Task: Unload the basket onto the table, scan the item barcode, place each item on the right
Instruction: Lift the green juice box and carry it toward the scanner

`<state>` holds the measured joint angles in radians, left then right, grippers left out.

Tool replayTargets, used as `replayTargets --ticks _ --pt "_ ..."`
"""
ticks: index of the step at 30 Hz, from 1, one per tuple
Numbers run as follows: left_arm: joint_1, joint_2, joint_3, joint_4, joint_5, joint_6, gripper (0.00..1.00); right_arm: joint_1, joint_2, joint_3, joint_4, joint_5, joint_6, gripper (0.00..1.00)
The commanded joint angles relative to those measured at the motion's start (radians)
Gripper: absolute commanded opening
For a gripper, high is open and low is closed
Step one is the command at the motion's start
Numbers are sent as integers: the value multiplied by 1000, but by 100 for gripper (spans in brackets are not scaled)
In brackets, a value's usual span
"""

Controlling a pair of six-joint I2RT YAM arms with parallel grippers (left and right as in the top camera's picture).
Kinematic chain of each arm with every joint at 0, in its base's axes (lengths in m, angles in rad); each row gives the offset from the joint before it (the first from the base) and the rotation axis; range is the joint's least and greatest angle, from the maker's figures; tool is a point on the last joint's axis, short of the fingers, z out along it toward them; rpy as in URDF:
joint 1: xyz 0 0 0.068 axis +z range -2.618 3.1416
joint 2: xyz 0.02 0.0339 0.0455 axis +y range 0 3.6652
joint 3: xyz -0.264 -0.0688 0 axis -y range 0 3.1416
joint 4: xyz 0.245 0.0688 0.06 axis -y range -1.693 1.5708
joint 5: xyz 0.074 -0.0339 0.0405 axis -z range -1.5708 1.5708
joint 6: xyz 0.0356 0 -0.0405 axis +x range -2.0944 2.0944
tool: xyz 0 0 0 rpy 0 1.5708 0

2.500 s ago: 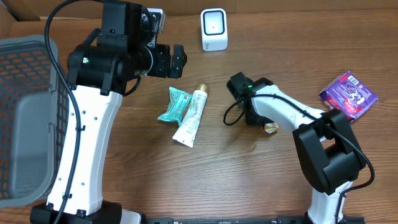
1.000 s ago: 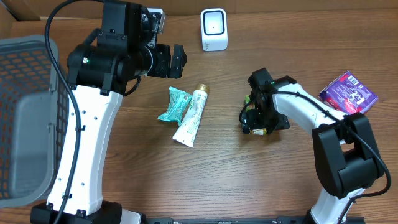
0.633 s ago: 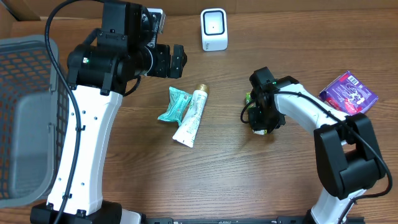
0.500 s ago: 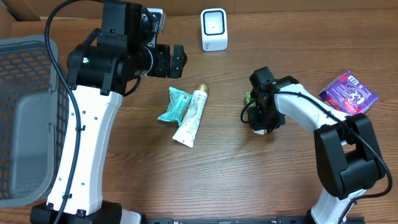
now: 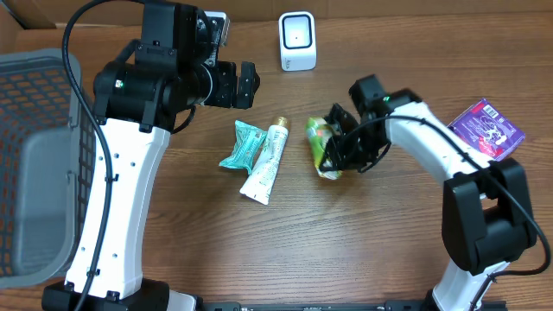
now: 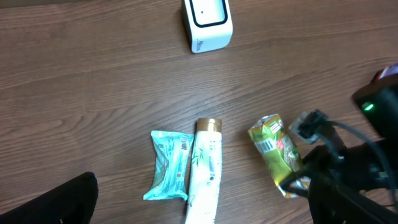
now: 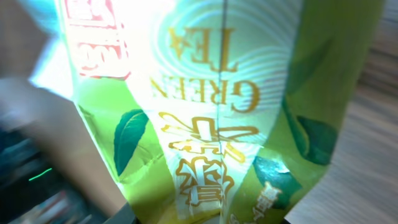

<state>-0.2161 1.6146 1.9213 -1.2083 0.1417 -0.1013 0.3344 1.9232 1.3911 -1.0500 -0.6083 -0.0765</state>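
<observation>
Progress, judged from overhead, is roughly halfway. The right gripper [image 5: 340, 155] has closed on the lower end of the green pouch [image 5: 319, 140]. The pouch sits near the middle of the table [image 5: 346, 250], just right of the tube [image 5: 267, 161] and the teal packet [image 5: 239, 144]. Whether it is clear of the wood I cannot tell. The scanner [image 5: 297, 41] stands at the far edge, well apart from the pouch, so presenting the barcode to it is what remains. The wood between them is bare. The left gripper [image 5: 240, 82] hangs wide open and empty to the scanner's left, near enough to that route to watch. The basket [image 5: 34, 86] at the left edge and the purple pack [image 5: 484, 130] at the right are well out of the way.

From the left wrist, the pouch shows a small white striped patch on its upward face, probably the barcode. The pouch will likely need turning toward the scanner.

From the right wrist, the pouch fills the frame with "GREEN TEA" upside down. No fingers show, only wood at the right and the blurred table and other things at the left.
</observation>
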Motion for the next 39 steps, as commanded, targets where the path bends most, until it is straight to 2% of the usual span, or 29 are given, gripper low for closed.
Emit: replayTargets --ticks 1,12,24,28,33,35,39 --pt "-1 9 3 1 8 11 100 -50 -33 104 -50 -407 -183 4" --pt "-1 9 3 1 8 11 100 -180 -37 296 -231 -749 -183 4" --pt "-1 9 3 1 8 11 100 -218 -44 393 -267 -723 -169 4" --pt "-1 9 3 1 7 11 100 -215 -44 481 -242 -435 -17 4" --pt "-1 9 3 1 8 11 100 -186 -44 678 -199 42 163 4" --pt "-1 9 3 1 8 11 100 -158 -44 743 -137 313 224 4" --pt "-1 9 3 1 8 11 100 -75 -31 756 16 752 235 4"
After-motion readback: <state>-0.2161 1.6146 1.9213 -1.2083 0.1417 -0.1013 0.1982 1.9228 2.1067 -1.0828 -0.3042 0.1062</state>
